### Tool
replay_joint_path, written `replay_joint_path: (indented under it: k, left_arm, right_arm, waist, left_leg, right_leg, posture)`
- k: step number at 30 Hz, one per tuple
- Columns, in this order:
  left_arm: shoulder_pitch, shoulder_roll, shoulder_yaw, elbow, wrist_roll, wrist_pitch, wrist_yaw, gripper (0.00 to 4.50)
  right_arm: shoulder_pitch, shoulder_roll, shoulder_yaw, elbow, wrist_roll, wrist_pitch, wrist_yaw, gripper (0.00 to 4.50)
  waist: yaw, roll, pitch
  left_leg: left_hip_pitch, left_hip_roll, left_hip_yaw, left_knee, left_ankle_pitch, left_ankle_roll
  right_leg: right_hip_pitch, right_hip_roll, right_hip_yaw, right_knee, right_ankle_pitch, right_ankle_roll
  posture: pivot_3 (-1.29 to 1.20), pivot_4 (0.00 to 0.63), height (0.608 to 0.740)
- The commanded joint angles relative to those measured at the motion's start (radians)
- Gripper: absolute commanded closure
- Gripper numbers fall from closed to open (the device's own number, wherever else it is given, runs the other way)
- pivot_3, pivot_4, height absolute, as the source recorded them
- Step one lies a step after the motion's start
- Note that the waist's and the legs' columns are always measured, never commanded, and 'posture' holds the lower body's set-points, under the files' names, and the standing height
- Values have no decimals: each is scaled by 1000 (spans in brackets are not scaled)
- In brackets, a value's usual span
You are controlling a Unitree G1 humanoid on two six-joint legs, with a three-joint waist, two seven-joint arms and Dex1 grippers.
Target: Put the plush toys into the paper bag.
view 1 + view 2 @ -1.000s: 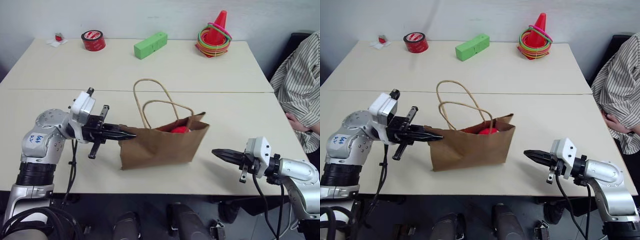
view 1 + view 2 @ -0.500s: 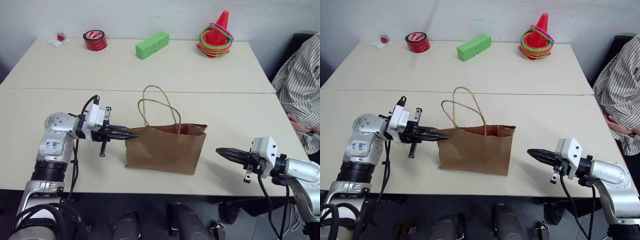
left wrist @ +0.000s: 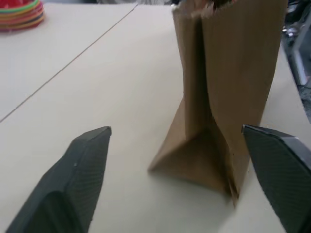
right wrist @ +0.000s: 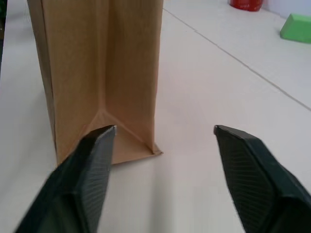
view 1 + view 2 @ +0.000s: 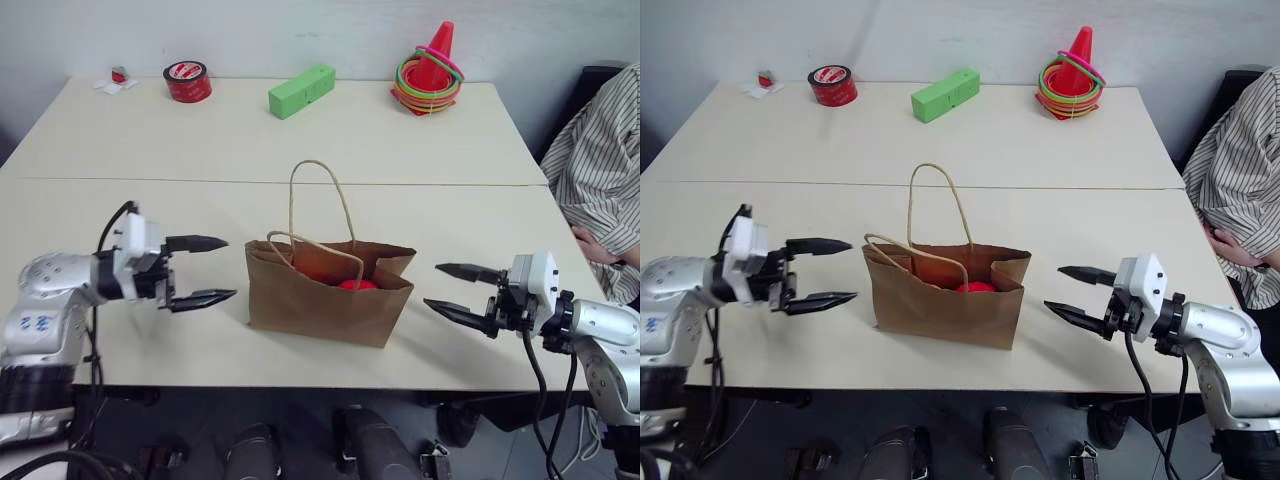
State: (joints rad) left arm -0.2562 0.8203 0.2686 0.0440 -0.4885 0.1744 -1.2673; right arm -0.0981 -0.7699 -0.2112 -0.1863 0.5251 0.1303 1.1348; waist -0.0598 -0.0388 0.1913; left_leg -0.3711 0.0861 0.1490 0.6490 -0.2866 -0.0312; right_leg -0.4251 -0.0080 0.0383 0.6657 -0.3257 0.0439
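A: Brown kraft paper, standing upright on the table (image 5: 120, 330) with its mouth open: the paper bag (image 5: 325, 305) sits between the two arms, and red and orange plush toys (image 5: 335, 278) show inside it.

B: So why are both tools off it?

A: I'd judge the toys are in and the bag stands by itself. The left tool (image 5: 205, 270) is spread wide, empty, just beside the bag's left end; the right tool (image 5: 452, 290) is likewise open, holding nothing, near the right end.

B: What do the wrist views add?

A: Each looks straight at a narrow folded end of the bag, between its own parted fingers. The head views alone look down into the mouth and show the cord handles (image 5: 320, 215), one upright, one flopped.
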Motion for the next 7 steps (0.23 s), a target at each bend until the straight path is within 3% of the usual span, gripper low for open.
replay_joint_path:
  k: [1,7]
  left_arm:
    - [103,34,124,-55,24,-37,74,0]
    - [327,33,275,-127,32,-57,147,0]
  right_arm:
    - [-35,-56,-48,9,6,-30,49,44]
    - [-75,-111,-56,98,-10,-83,125,44]
  waist:
    - [1,0,0]
    - [1,0,0]
  left_leg:
    - [0,0,0,0,0,0]
    - [0,0,0,-1,-4,7]
  right_leg:
    - [0,0,0,0,0,0]
    - [0,-1,0,-2,0,0]
  posture:
    - [0,150,740]
    - [0,150,740]
